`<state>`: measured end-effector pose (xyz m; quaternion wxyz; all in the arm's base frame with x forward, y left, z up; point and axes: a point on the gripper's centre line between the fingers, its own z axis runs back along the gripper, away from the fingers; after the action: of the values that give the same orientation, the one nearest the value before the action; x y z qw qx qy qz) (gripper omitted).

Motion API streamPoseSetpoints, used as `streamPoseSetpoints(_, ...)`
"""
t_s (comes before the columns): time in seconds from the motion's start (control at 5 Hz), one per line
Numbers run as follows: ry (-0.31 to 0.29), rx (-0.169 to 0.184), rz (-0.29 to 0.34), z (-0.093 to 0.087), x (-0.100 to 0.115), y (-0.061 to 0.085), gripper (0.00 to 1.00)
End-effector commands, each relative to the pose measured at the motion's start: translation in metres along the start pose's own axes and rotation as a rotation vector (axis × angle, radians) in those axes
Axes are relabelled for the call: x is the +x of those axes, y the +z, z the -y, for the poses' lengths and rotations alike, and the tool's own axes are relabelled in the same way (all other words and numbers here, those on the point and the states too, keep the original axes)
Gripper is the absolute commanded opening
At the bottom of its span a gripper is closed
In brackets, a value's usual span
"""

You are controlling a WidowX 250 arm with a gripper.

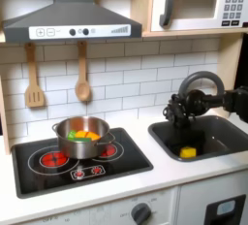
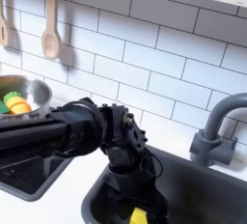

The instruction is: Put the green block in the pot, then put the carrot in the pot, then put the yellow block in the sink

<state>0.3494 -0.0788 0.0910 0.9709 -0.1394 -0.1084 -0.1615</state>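
White subway-tile wall behind a toy kitchen; white bench (image 1: 145,185) carries a black stovetop with red rings (image 1: 58,166) and a dark grey rectangular basin sink (image 1: 228,137) with a dark curved faucet (image 1: 201,79). Grey range hood (image 1: 68,20) and a microwave (image 1: 199,3) above; two wooden utensils (image 1: 81,83) hang on the tiles.

Round shiny steel pot (image 1: 82,144) sits on the stovetop. Inside it: the orange carrot (image 1: 85,135) with green leafy tip; in the second exterior view the carrot (image 2: 17,105) lies against the pot wall (image 2: 39,93). Green also shows in the pot in the first exterior view; cannot tell block from leaf.

Small yellow block (image 1: 188,152) rests on the sink floor, near the front edge; in the second exterior view it (image 2: 139,215) sits at the bottom of the basin (image 2: 207,194).

Black gripper (image 2: 123,182) hangs just above the yellow block, inside the basin. Jaws: cannot tell whether spread or closed
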Motion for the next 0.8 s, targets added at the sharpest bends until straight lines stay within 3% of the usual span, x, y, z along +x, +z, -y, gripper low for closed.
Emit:
streamPoseSetpoints(0.0, -0.088, 0.017, -0.004, 0.0199, -0.0239, -0.0093, 1.00)
streamPoseSetpoints(0.2, -0.099, 0.034, 0.000, 0.0203, -0.0277, -0.0077, 1.00)
streamPoseSetpoints(0.6, -0.095, 0.032, -0.027, 0.0178, -0.0244, -0.0167, 1.00)
